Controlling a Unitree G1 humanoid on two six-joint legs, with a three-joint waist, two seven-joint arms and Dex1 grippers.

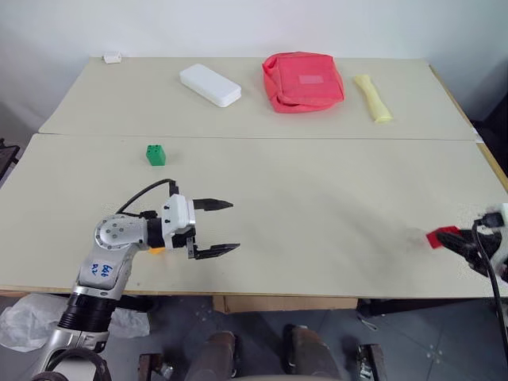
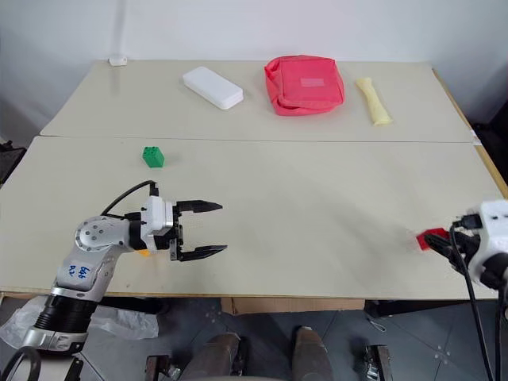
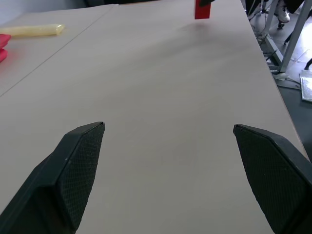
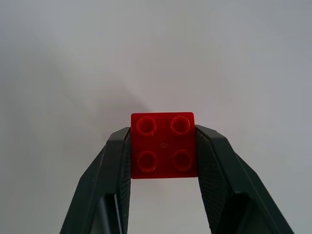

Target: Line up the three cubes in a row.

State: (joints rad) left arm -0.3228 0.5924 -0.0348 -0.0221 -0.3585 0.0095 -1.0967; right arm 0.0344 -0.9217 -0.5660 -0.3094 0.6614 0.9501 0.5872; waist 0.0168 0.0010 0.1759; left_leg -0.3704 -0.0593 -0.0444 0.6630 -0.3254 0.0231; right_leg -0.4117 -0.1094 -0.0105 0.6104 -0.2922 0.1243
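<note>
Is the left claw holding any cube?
No, the left claw stands wide open over bare table, with nothing between its fingers.

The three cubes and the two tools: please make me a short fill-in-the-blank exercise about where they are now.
1. The right tool is shut on the ____ cube.
2. The left tool is ____ and holds nothing.
3. The green cube stands on the table, on the robot's ____ side.
4. The pouch at the far edge is ____ in colour.

Missing words: red; open; left; red
</note>
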